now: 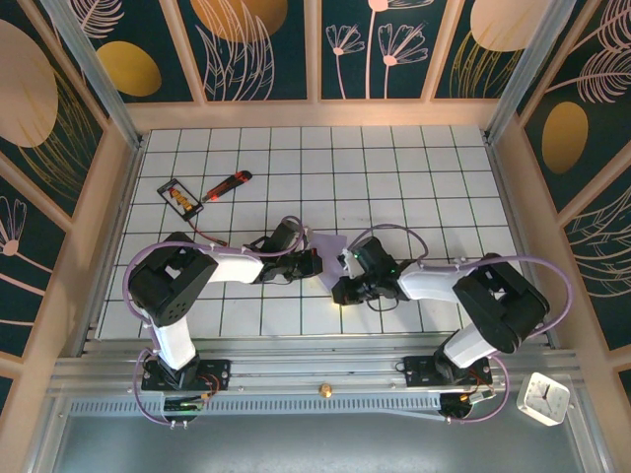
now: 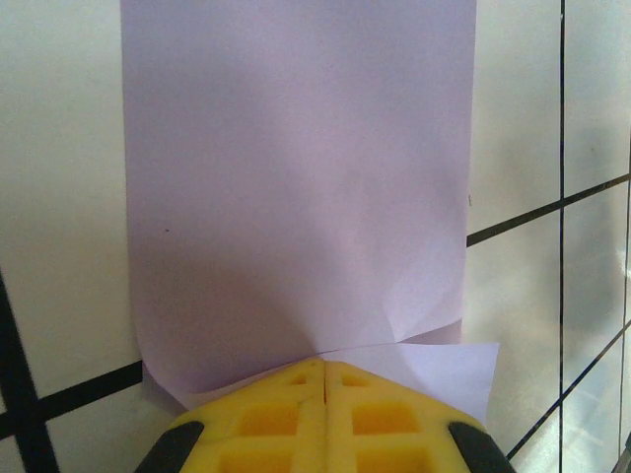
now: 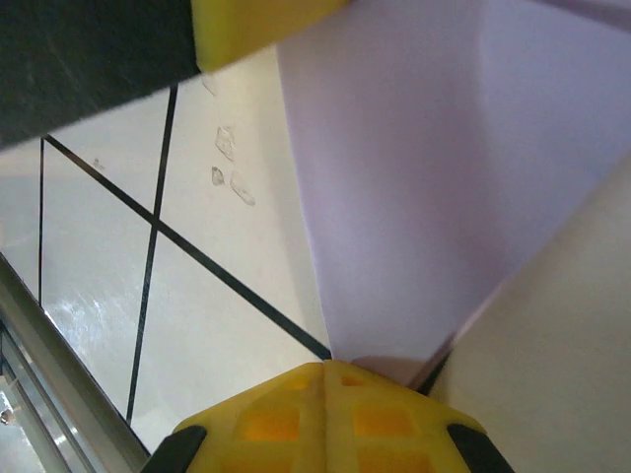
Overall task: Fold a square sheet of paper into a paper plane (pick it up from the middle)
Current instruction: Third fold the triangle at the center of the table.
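Early fold in hand: the left gripper [image 2: 323,370] and right gripper [image 3: 325,372] each stood clenched on an edge of the square sheet of paper [image 1: 328,244], held between them near the middle of the table [image 1: 394,177], where the next move probably called for aligning edges before creasing flat.

One bench [image 1: 394,168] of white grid tiles carries everything. Two robot arms rise from the bottom of the overhead frame: the left arm [image 1: 173,281] and the right arm [image 1: 498,301]. Each ends in one pincer, making two: the left pincer [image 1: 314,262] and the right pincer [image 1: 344,268], each with two yellow fingers [image 2: 266,419] in its wrist view. One lavender sheet of paper [image 1: 330,244] sits at the centre. At the upper left of the bench lie one red-orange utility knife [image 1: 227,184] and one black-framed card [image 1: 181,197]. One small white clock [image 1: 543,398] stands at the lower right, and one brass knob [image 1: 324,391] is at the bottom centre.
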